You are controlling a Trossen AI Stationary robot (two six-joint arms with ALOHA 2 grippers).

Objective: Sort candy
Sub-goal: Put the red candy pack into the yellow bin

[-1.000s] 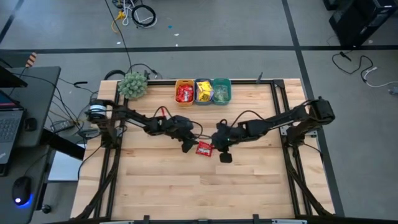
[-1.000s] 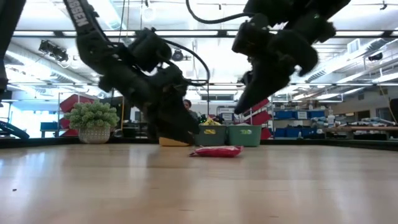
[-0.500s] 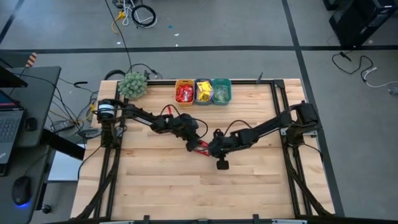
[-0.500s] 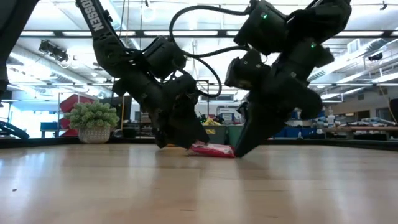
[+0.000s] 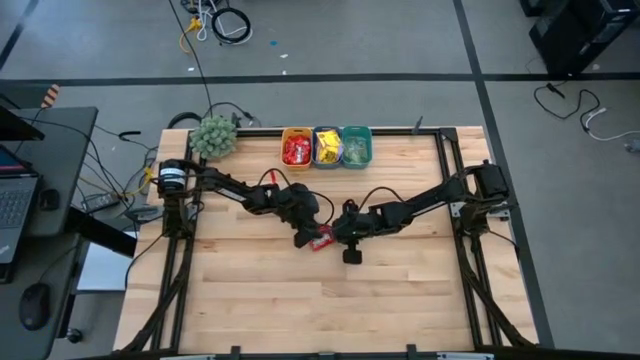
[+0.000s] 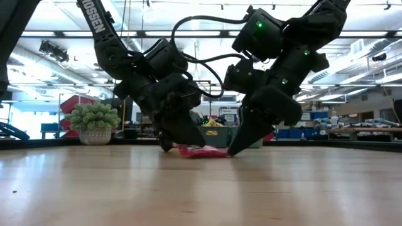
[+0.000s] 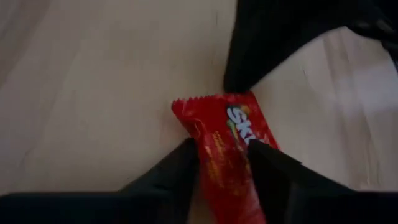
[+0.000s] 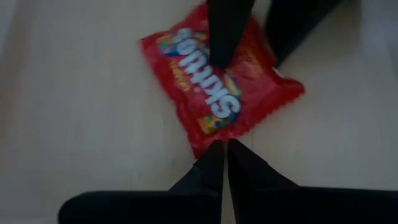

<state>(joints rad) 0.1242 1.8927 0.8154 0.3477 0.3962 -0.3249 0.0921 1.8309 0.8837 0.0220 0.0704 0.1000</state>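
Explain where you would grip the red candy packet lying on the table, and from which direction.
Grip the red candy packet across its narrow width near a crimped end, coming down at a slant from the left. It lies flat on the table, so only its thin edges offer purchase, and both pincers already crowd its opposite sides.

The pale wooden surface (image 5: 300, 290) stood on a grey floor (image 5: 100, 50) crossed by dark tape lines. A dark desk (image 5: 45, 150) with a laptop (image 5: 12, 205) stood beside it. Cables (image 5: 225, 22) lay coiled on the floor, and ceiling strip lights (image 6: 207, 32) ran overhead
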